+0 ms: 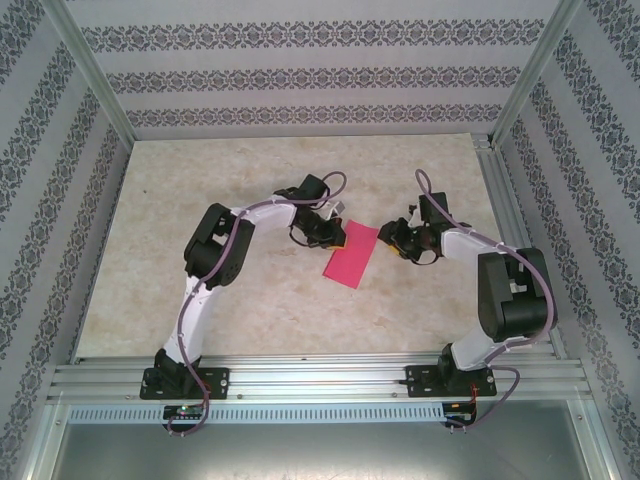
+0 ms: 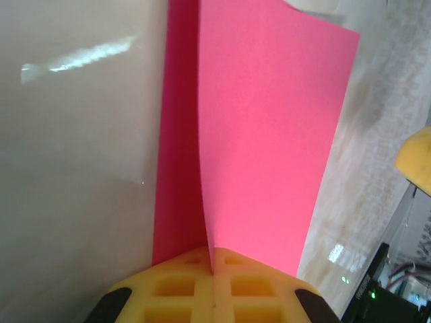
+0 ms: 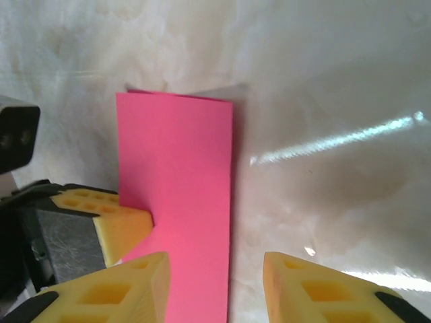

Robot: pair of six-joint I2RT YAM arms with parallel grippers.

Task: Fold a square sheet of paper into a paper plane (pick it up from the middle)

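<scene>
Though thin, sheet of paper (image 1: pixel 351 254) two-layered.

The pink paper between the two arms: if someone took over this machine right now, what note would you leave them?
Left gripper: jaws shut on the sheet of paper, pinching its edge.
Right gripper: jaws open, with the sheet's edge between them and nothing clamped.
Paper: near the middle of the table, between the two arms.
Done: the sheet is doubled over into a narrow rectangle, and the top layer stands slightly off the lower one.
Left to do: probably press the crease flat, then fold the nose and wings. There is no plane shape yet.
</scene>
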